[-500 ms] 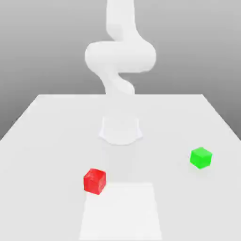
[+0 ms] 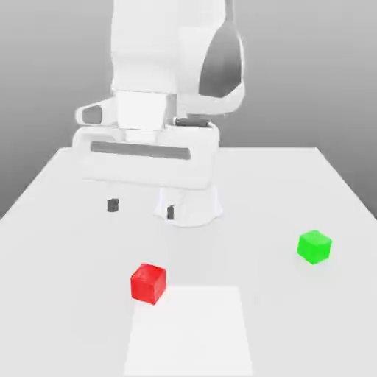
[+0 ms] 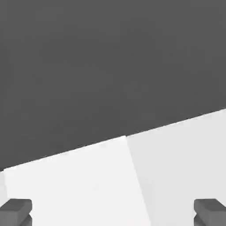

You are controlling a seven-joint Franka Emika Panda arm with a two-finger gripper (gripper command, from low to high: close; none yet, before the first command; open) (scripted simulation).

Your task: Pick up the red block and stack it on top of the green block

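Observation:
The red block [image 2: 149, 283] sits on the white table [image 2: 66, 243] toward the exterior view's left, near the front. The green block [image 2: 314, 247] rests farther toward the exterior view's right, well apart from it. My gripper [image 2: 141, 208] hangs above the table behind the red block, open, its two dark fingertips [image 2: 112, 205] spread wide with nothing between them. In the hand view the gripper [image 3: 113, 212] shows both dark fingertips [image 3: 16, 211] far apart over bare white table.
The arm's round white base [image 2: 189, 205] stands at the table's middle, behind the gripper. A lighter square patch [image 2: 190, 331] marks the table front, just beside the red block. The table edge [image 3: 110, 140] meets dark background in the hand view.
The arm has swung down and forward, so the hand now hangs large over the table with its fingers spread. Both blocks lie where they were.

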